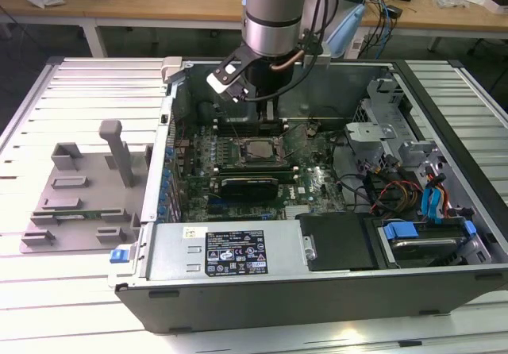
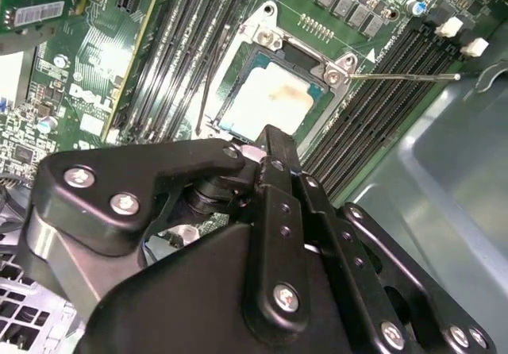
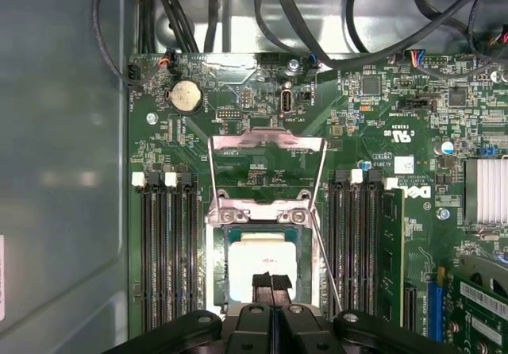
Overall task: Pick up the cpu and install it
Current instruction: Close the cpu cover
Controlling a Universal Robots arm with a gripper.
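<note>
The cpu (image 3: 258,263), a flat square chip with a shiny silver top, lies inside the open socket on the green motherboard (image 3: 238,100). It also shows in the second wrist view (image 2: 270,100) and in the exterior view (image 1: 259,151). The socket's metal load frame (image 3: 266,144) is flipped up and back, and its thin lever (image 2: 405,76) is swung out. My gripper (image 3: 271,284) hangs just above the chip's near edge, its two black fingers pressed together with nothing between them. In the exterior view the gripper (image 1: 268,114) sits low inside the computer case, over the socket.
Memory slots (image 3: 167,243) flank the socket on both sides. Black cables (image 3: 333,21) run past the board's edge. The case walls (image 1: 171,132), power supply (image 1: 230,251) and drive cage (image 1: 397,124) ring the board. A grey fixture plate (image 1: 79,195) lies outside, on the exterior view's left.
</note>
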